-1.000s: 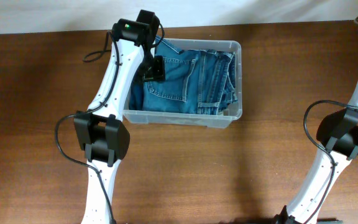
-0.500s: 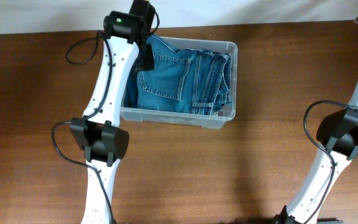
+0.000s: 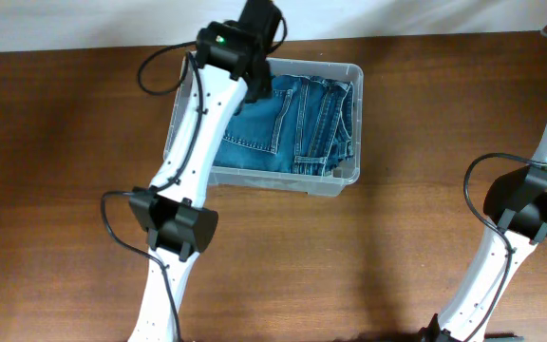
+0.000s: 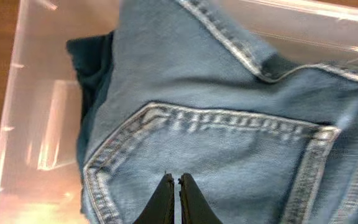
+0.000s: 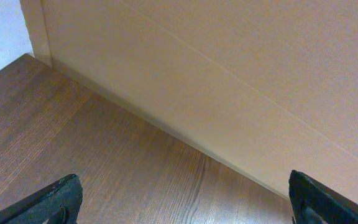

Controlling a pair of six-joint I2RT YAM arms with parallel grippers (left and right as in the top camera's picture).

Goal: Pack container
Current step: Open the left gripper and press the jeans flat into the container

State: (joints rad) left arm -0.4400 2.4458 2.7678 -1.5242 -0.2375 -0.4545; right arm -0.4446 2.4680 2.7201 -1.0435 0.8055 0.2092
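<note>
The container (image 3: pixel 283 182) sits toward the far edge of the table (image 3: pixel 65 190), a little left of the middle, its long side running left to right. Its left end is bare: the left wrist view shows clear floor and wall (image 4: pixel 17 124) beside a dark fold of cloth, so the load lies toward the right. The left arm (image 3: pixel 193 161) reaches up from the near edge and bends over the tub's far left corner, putting the left gripper (image 4: pixel 173 180) inside the rim, above the folded jeans (image 3: pixel 297 123). Its fingers are together, with only a hairline gap and no cloth visible between them. They point down at the back pocket (image 4: pixel 216 143), probably to press the denim flat rather than lift it. The jeans fill the rest of the tub up to its right wall, waistband and seams stacked in layers, so packing looks nearly done. Far to the right, well apart from the tub, the right arm (image 3: pixel 520 204) stands idle. The right gripper (image 5: pixel 185 199) has its fingers spread wide over bare wood, holding nothing and out of the way.
</note>
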